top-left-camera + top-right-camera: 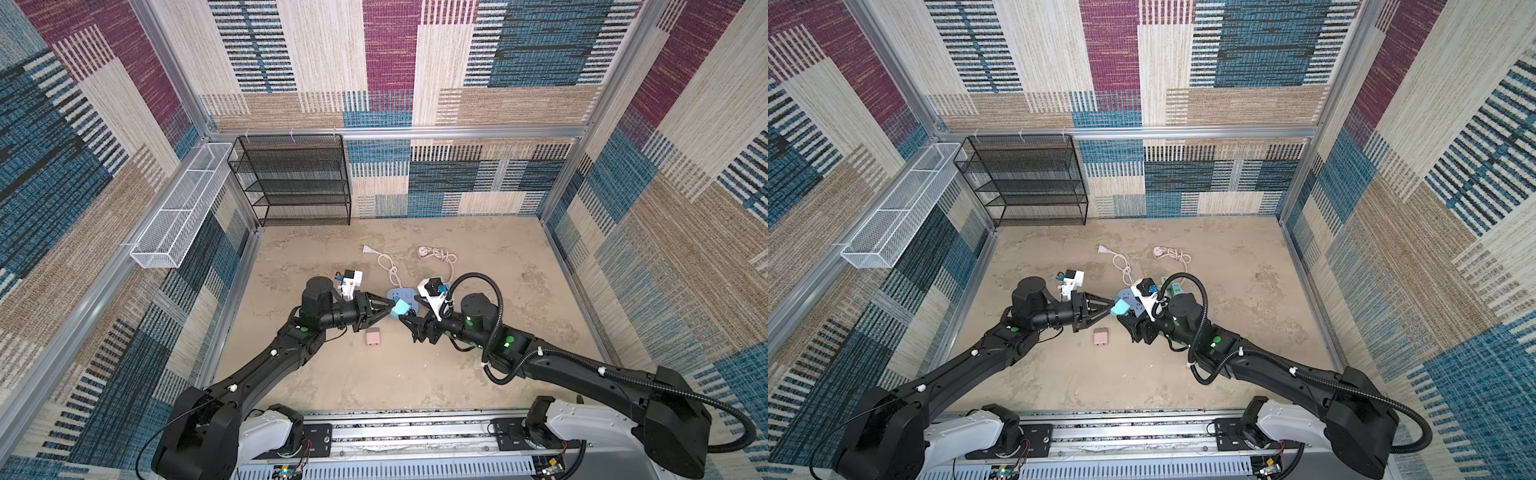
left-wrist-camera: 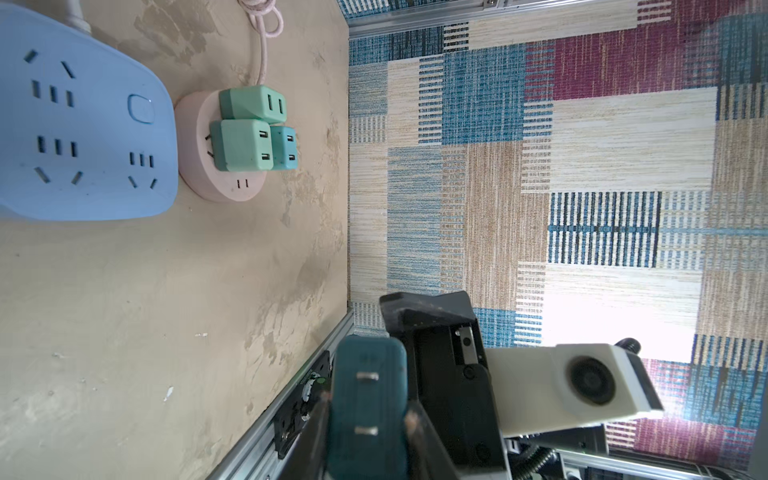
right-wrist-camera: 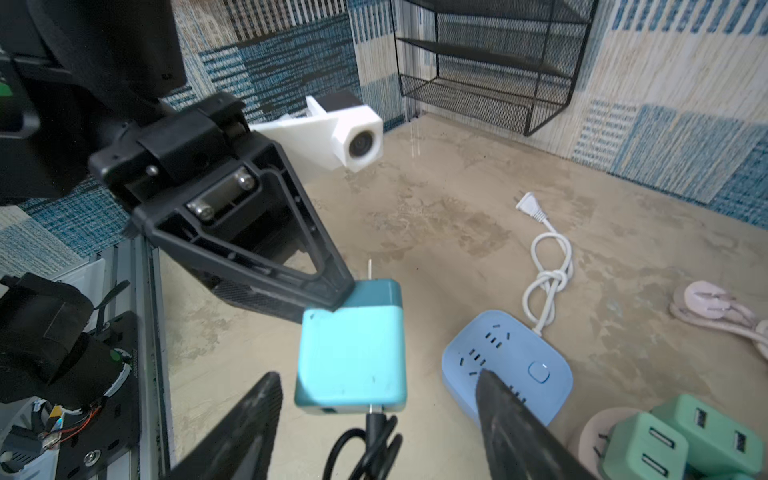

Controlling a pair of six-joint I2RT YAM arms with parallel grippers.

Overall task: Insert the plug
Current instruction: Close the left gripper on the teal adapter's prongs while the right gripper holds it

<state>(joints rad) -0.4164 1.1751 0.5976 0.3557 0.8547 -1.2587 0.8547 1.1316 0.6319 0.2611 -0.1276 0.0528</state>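
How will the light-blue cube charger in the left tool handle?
Likely rigid and light: the light-blue cube charger looks like a small plastic block. Its smooth faces might slip or pivot, as the left tool pinches only one end. Its thin metal prongs could bend.

Smooth, matt plastic teal charger [image 3: 351, 357] with bare metal prongs; satin-smooth blue plastic power strip [image 3: 523, 345]; mottled matt beige tabletop [image 1: 415, 374] (blotchy, like stained plaster); black metal mesh shelf [image 1: 291, 183]; walls [image 1: 498, 62] of rough woven-looking cloth.

We see a mottled tan tabletop [image 1: 498, 332] bearing a blue power strip [image 1: 405, 295], a round pink socket [image 2: 191, 137], a knotted white cord [image 1: 388, 266], a pink cord [image 1: 440, 254], a small pink adapter [image 1: 372, 337] and a black mesh rack [image 1: 297, 183].
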